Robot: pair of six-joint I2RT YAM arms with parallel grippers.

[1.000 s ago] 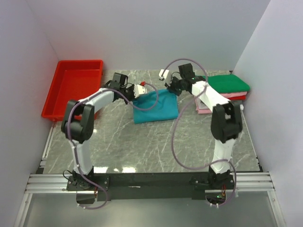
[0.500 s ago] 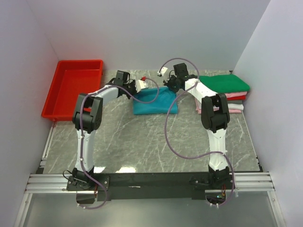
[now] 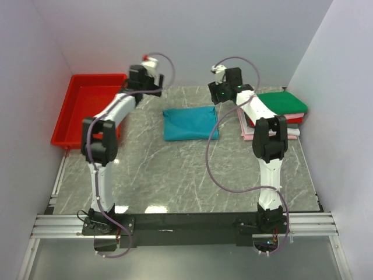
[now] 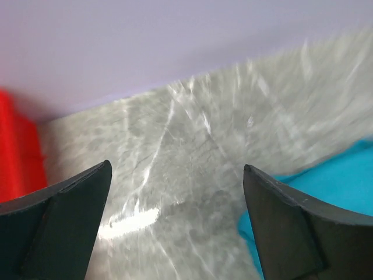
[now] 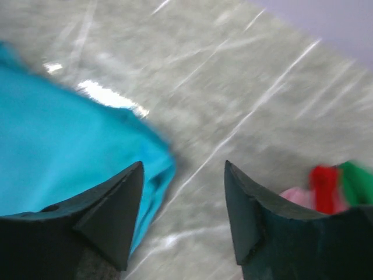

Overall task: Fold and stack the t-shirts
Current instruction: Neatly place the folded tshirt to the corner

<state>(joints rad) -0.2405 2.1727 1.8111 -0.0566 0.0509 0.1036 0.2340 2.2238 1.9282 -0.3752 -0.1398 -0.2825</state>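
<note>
Setting: grey marble-patterned desk (image 3: pixel 175 175), with pale walls enclosing it.

Item: teal t-shirt (image 3: pixel 190 123), lying folded into a rectangle below and between the claws.

Tools: the left claw (image 4: pixel 176 175) and right claw (image 5: pixel 183 169) are hovering wide open, gripping nothing.

Also: stack of folded t-shirts (image 3: pixel 274 119), green on top, sitting just right of the right claw.

Step, as judged: the fold is looking finished and stacking is pending. The next move is calling for lifting the bundle without undoing it.

Writing: none showing.

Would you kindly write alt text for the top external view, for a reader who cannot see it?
A folded teal t-shirt lies mid-table, with the left gripper and right gripper hovering near its far corners. A stack of folded shirts, green on top, sits right; a red tray far left.
</note>
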